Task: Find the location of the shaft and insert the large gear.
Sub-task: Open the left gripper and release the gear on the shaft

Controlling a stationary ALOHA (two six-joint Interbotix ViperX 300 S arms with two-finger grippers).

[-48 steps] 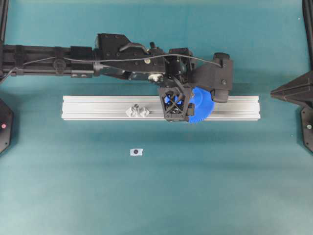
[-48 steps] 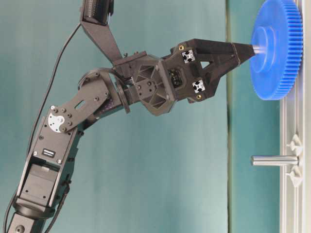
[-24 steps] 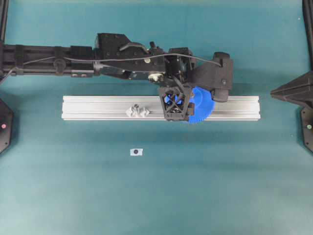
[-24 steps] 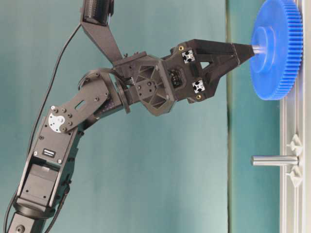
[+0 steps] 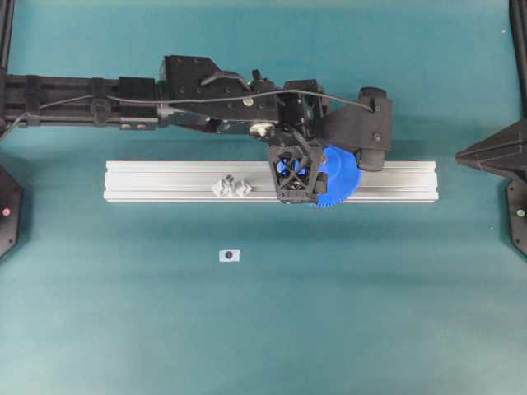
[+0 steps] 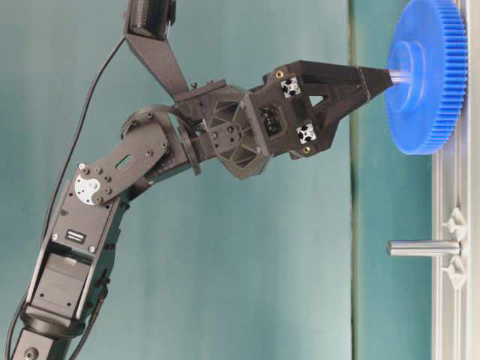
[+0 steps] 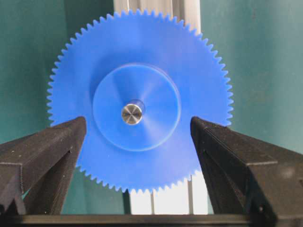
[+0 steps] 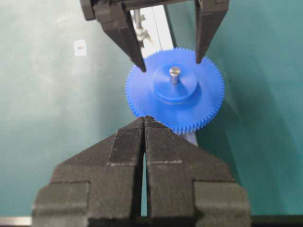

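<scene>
The large gear (image 5: 342, 181), a toothed blue disc, lies flat on the aluminium rail (image 5: 165, 181) towards its right end. A round silvery pin end (image 7: 131, 114) pokes through its hub. My left gripper (image 7: 137, 120) hangs just above the hub, open, with both fingers clear of the gear (image 6: 427, 75) and only the pin end between them. The shaft (image 5: 232, 186), a thin peg with two pale feet, stands bare on the rail to the left (image 6: 424, 247). My right gripper (image 8: 145, 118) is shut and empty, off the rail's right end (image 5: 461, 156), pointing at the gear (image 8: 208, 104).
A small white tag with a black dot (image 5: 229, 255) lies on the teal mat in front of the rail. The left arm (image 5: 99, 103) stretches along the far side of the rail. Black stands sit at both side edges (image 5: 8, 210).
</scene>
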